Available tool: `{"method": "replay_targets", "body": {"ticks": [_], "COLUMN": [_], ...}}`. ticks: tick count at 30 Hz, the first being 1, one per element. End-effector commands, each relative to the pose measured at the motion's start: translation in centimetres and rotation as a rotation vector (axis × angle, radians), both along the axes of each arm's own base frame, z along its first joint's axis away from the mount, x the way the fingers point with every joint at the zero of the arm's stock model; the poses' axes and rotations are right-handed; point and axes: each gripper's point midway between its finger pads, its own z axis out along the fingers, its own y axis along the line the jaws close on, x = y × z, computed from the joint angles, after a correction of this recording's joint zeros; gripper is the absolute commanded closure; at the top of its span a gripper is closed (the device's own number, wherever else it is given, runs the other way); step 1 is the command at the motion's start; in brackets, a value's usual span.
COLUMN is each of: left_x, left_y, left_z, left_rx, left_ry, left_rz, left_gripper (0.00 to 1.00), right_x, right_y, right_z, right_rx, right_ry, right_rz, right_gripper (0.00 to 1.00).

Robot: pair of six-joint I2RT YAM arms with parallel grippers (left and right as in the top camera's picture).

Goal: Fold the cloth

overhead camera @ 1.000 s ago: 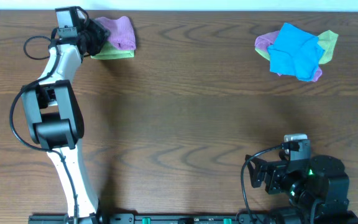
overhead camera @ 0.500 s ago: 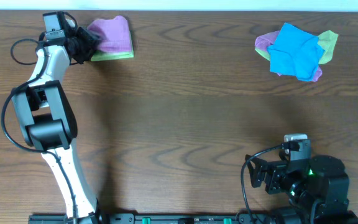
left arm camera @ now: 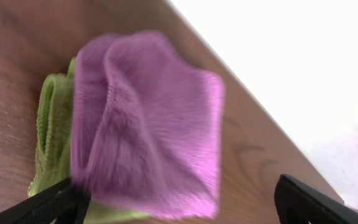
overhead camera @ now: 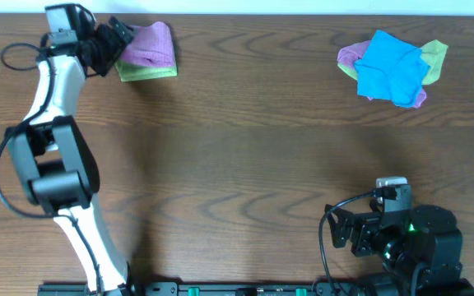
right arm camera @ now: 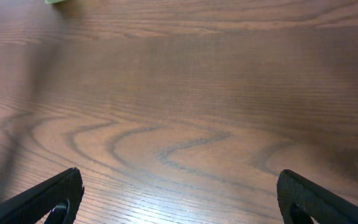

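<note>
Gaping left claw [overhead camera: 112,45] beside purple cloth [left arm camera: 148,118], green cloth [left arm camera: 51,130] beneath

Robot lab: arm-mounted wood-grain table [overhead camera: 245,148]

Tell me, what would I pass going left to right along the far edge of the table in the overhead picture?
left gripper → purple cloth → blue cloth on top of its pile
</note>
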Motion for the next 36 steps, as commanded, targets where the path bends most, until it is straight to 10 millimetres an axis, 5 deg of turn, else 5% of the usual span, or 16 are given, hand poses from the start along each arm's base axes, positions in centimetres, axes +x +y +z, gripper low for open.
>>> {"method": "replay_targets", "body": {"ticks": [1,12,22,26,36], "left_x": [-0.6,-8.2,-11.0,-11.9,-14.8], "left_y": [0.3,0.0,-0.6,-1.9,-8.8], "left_z": [6.2,11.1,15.0,14.7,12.5], "left_rx": [0.081,0.258,0.286,0.282,0.348], "left_ry": [-0.117,-0.027,-0.067,-0.051,0.019], "left_rz": [-0.044,-0.132,-0.139,-0.205,-0.470], "left_gripper": [0.05,0.05,0.05,0.05,0.05], "right_x": [0.0,0.0,0.0,0.0,0.0], "right_y": [-0.1,-0.1,-0.1,-0.1,-0.1], "right_z": [-0.1,-0.1,-0.1,-0.1,-0.1], "right_rx": [0.010,0.010,0.010,0.010,0.010], "right_ry": [0.005,0.005,0.005,0.005,0.005], "right_rz": [-0.013,-0.013,-0.013,-0.013,-0.013], "right_gripper": [0.01,0.01,0.01,0.01,0.01]}}
